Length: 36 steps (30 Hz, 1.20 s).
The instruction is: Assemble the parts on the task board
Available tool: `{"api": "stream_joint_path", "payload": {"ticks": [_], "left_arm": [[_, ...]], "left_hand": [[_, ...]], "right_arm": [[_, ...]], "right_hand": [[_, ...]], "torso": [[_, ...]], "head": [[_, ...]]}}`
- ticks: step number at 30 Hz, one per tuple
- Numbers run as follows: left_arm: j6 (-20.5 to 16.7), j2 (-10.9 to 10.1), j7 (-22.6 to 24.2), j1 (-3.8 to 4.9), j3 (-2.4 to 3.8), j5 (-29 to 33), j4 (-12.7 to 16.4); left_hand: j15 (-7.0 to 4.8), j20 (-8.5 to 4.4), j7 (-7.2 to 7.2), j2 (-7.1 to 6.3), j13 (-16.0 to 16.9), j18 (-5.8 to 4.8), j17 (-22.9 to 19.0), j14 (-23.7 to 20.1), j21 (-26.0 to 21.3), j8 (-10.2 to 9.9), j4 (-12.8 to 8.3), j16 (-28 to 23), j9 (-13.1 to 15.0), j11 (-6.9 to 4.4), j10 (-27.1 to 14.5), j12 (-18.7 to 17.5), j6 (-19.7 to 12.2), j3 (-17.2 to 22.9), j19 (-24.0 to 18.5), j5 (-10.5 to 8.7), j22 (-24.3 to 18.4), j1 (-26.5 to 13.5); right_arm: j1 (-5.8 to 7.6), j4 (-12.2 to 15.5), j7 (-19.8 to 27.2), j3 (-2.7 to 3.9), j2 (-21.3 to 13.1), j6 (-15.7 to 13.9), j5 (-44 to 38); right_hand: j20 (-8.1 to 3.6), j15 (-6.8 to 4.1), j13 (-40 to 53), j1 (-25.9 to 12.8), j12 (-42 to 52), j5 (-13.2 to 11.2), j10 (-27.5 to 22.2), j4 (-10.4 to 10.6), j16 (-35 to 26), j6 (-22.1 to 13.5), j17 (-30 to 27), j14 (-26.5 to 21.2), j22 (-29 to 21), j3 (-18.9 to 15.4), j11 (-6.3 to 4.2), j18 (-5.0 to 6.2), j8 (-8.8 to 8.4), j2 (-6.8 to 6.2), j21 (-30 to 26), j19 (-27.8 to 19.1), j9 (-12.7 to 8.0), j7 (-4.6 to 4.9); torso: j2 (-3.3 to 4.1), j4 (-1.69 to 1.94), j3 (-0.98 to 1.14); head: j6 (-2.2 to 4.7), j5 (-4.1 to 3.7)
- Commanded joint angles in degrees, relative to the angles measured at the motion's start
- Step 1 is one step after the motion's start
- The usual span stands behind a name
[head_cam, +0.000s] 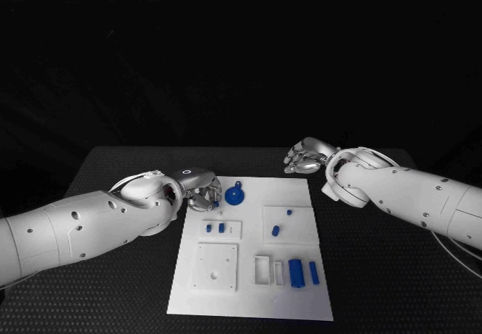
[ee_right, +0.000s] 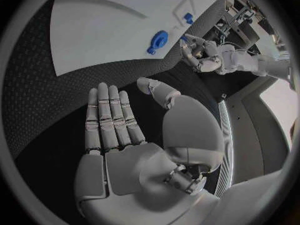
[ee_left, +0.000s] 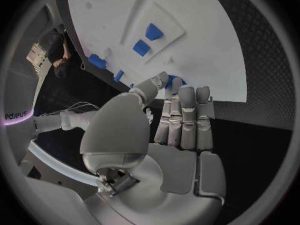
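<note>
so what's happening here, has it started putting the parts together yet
Not really. The left hand holds a small blue part; the right is empty. The left hand hovers at the far left corner of the task board, close to the round blue part. The right hand hangs over the table beyond the far right corner. The other blue parts lie on the board.

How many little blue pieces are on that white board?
7 that I can make out on the task board: a round one at the far edge, two mid-left, two mid-right, and two bars near right; others may be hidden.
</note>
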Motion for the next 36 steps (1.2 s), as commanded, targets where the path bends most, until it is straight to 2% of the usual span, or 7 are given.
{"api": "stream_joint_path", "payload": {"ticks": [1,7,17,22,36], "left_arm": [[0.96,0.26,-0.03,0.03,-0.1,0.02,-0.27],[0.93,0.8,0.17,-0.07,-0.93,-0.34,-0.89],[1.24,1.09,0.39,-0.23,-1.31,-0.56,-0.89],[1.12,1.37,0.42,-0.35,-1.95,-1.26,-0.89],[0.96,1.73,0.36,-0.53,-2.0,-1.28,-1.11]], "left_hand": [[-0.13,-2.65,-0.14,0.38,0.02,0.19,-0.08,0.22,0.18,0.25,0.0,0.29,0.07,-0.04,0.3,0.05,0.43,0.26,0.34,0.12,1.24,-0.04],[-0.14,-2.67,-0.15,0.39,0.03,0.19,-0.09,0.23,0.19,0.24,-0.01,0.29,0.07,-0.05,0.32,0.03,0.43,0.3,0.34,0.12,1.24,-0.01],[-0.14,-2.68,-0.15,0.4,0.04,0.19,-0.11,0.24,0.2,0.23,-0.01,0.3,0.06,-0.06,0.33,-0.01,0.42,0.33,0.35,0.11,1.24,0.0],[-0.15,-2.69,-0.14,0.42,0.04,0.19,-0.12,0.25,0.21,0.22,-0.01,0.3,0.05,-0.06,0.33,-0.04,0.4,0.36,0.35,0.1,1.23,0.02],[-0.15,-2.71,-0.12,0.44,0.05,0.17,-0.15,0.26,0.25,0.18,-0.01,0.32,0.02,-0.05,0.34,-0.12,0.36,0.42,0.35,0.07,1.24,0.04]], "right_arm": [[-0.02,0.08,0.5,0.02,0.01,0.62,-0.09],[-0.02,0.02,0.52,0.02,0.08,0.64,-0.09],[-0.04,0.02,0.53,0.02,0.11,0.68,-0.09],[-0.04,0.03,0.53,0.02,0.14,0.65,-0.09],[-0.07,0.03,0.55,0.02,0.15,0.69,-0.09]], "right_hand": [[0.28,0.42,-0.09,0.43,-0.26,0.32,0.27,-0.06,-0.39,-0.24,-0.08,-0.17,0.08,-0.37,0.19,-0.23,0.16,0.29,-0.33,-0.17,-0.07,-0.02],[0.28,0.42,-0.1,0.44,-0.27,0.32,0.28,-0.06,-0.39,-0.23,-0.1,-0.16,0.1,-0.38,0.19,-0.23,0.17,0.29,-0.36,-0.17,-0.07,-0.02],[0.29,0.43,-0.11,0.44,-0.28,0.33,0.29,-0.06,-0.39,-0.23,-0.12,-0.16,0.12,-0.39,0.19,-0.23,0.17,0.31,-0.38,-0.16,-0.08,-0.03],[0.29,0.43,-0.11,0.44,-0.29,0.33,0.29,-0.06,-0.38,-0.23,-0.13,-0.16,0.14,-0.39,0.19,-0.23,0.17,0.32,-0.4,-0.15,-0.08,-0.03],[0.29,0.43,-0.13,0.45,-0.32,0.35,0.32,-0.05,-0.37,-0.23,-0.18,-0.14,0.19,-0.4,0.19,-0.23,0.18,0.35,-0.45,-0.12,-0.1,-0.02]], "torso": [[-0.02,-0.06,0.04],[0.03,-0.15,0.02],[-0.01,-0.09,0.06],[-0.03,-0.07,0.01],[-0.03,-0.09,0.04]], "head": [[-0.06,0.1],[-0.19,0.09],[-0.49,-0.07],[-0.47,-0.11],[-0.56,-0.14]]}}
